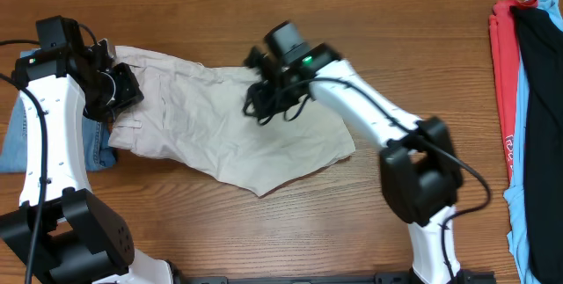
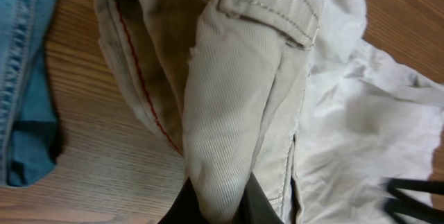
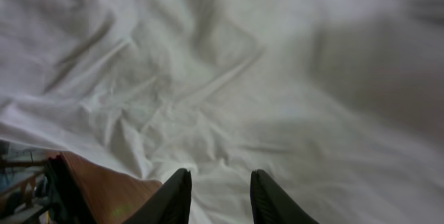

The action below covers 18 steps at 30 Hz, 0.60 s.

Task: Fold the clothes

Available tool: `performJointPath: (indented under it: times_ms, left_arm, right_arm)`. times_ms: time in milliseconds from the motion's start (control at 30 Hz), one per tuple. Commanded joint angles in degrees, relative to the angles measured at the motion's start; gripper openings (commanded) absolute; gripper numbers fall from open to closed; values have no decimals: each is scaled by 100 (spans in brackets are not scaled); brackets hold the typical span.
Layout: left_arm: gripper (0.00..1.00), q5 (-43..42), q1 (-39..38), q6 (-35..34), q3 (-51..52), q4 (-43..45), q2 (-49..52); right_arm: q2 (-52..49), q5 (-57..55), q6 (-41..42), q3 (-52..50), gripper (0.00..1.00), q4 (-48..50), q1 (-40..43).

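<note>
Zero folds done: shorts (image 1: 229,134) rumpled on desk (image 1: 281,231), waistband (image 2: 277,2) clamped in left fingers (image 2: 177,211); cannot tell for right fingers (image 3: 173,196).

The overhead camera looks straight down on the wooden table (image 1: 290,231) from well above and takes in the beige shorts (image 1: 229,134) whole. Each wrist camera looks down from very near — the left at the shorts' bunched edge and the wood beside it, the right mostly at cloth. All three views share the shorts.
</note>
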<state>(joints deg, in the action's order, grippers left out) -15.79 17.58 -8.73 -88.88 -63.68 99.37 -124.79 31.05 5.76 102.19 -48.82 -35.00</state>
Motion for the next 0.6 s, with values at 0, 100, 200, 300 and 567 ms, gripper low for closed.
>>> performJointPath:
  times_ms: [0,100,200,300,567]
  left_arm:
    - [4,-632,-44,107,-205,-20,-66]
    - [4,-901,-48,105,-205,-37,-105]
    - [4,-1025,-48,107,-205,-37,-208]
    - [4,-1204,-46,105,-205,-22,-358]
    - [5,-1329,-46,101,-205,50,-691]
  right_arm:
    - [-254,216,33,2,32,214,-157]
    - [-549,348,33,2,32,396,-269]
    - [-844,507,52,2,32,546,-332]
    - [-1064,743,52,2,33,708,-365]
    - [-1169,1029,243,4,33,1073,-442]
